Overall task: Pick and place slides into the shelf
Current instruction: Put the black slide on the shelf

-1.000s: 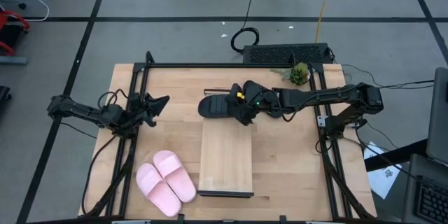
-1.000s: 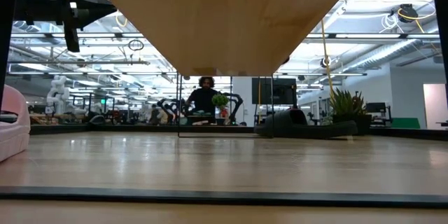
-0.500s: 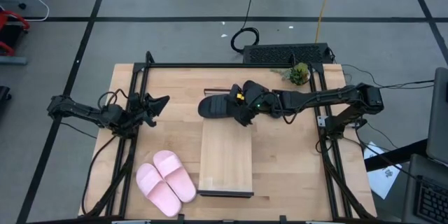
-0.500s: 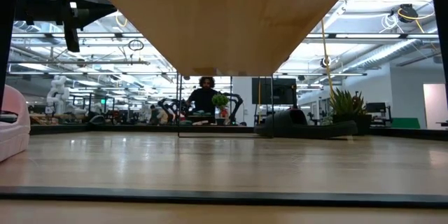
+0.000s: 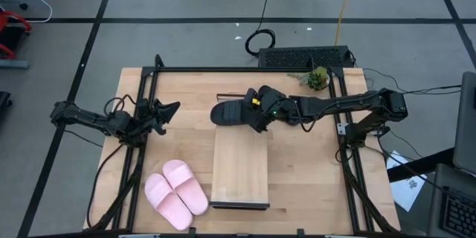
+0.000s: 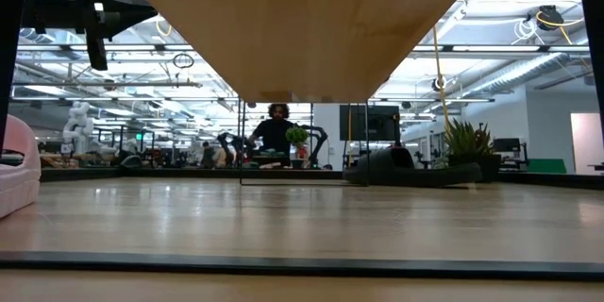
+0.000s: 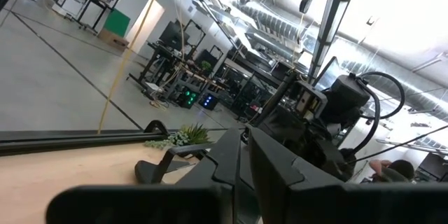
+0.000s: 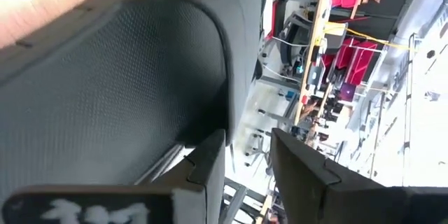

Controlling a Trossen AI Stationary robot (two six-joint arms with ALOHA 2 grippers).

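One black slide lies on top of the shelf's far end, the other on the table to the shelf's right; my right arm covers part of them. In the low view only the one on the table shows, far off as a dark mound (image 6: 389,164). My right gripper (image 5: 258,117) is raised at the right end of the one on the shelf, narrowly open, with only the room showing between its fingers (image 8: 248,164). The pink slides (image 5: 175,193) rest side by side on their soles near the table's near left corner. My left gripper (image 5: 169,109) hovers shut over the table's left side (image 7: 241,157). My right gripper has the outer side of one finger (image 8: 210,157) lying along the black slide's textured surface (image 8: 133,91). Nothing is between the two fingers. It comes in high from the table's right. Whether that finger reaches under the strap cannot be told.
A small green plant (image 5: 317,79) stands at the far right corner, close behind my right arm. A black metal frame (image 5: 141,89) borders the table. The shelf's underside (image 6: 302,28) fills the top of the low view. A person (image 6: 275,132) sits far behind the table.
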